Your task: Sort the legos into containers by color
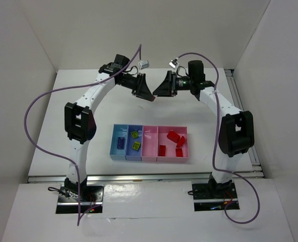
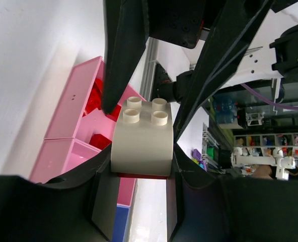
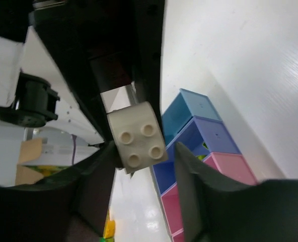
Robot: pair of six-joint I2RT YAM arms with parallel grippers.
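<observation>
both arms reached to the far middle of the surface (image 1: 78, 91), raised above it, with their claws tip to tip. the left claw (image 1: 146, 94) was pinching a pale brick (image 2: 141, 138) between its fingers, the four studs pointing towards the other arm and a thin red edge showing at the brick's far side. the right claw (image 1: 160, 91) had its fingers spread on either side of the same brick, with a sliver of gap at one finger (image 3: 189, 166) in its own wrist view, so it was not clamping. nearer the bases the four trays sat in a row, touching: the light blue tray (image 1: 115, 151) held a dark blue brick (image 1: 120, 142), the darker blue tray (image 1: 130, 154) two yellow-green bricks (image 1: 137, 145), then came the pink tray (image 1: 150, 146), and the wider pink tray (image 1: 170, 157) held the red bricks (image 1: 172, 136).
</observation>
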